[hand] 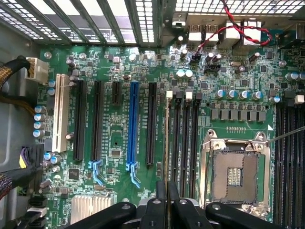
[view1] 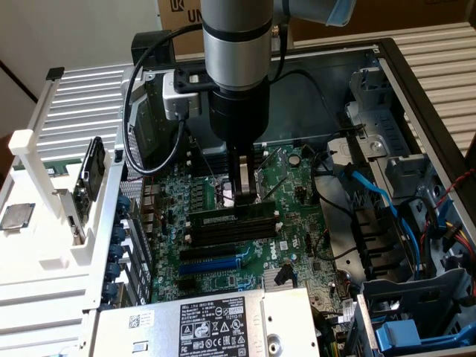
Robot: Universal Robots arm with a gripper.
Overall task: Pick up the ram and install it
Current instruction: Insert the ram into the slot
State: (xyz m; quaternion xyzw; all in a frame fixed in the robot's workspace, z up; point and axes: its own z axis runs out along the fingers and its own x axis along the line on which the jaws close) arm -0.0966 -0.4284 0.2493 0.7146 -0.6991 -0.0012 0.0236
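The one gripper hangs straight down into the open computer case, its two black fingers pinched close on the top edge of the single ram, so it is grasping the stick. The ram stands on its long edge, level, over the bank of four black memory slots. In the wrist view it lines up with the outermost slot of that bank, on the side toward the expansion slots; whether it is pressed fully home I cannot tell. It is a long, thin, dark-green board with dark chips along its face, about as long as the slots under it, and seen edge-on it is only a pale line. Beyond the bank lie one blue expansion slot, one white slot and one open processor socket on the green motherboard.
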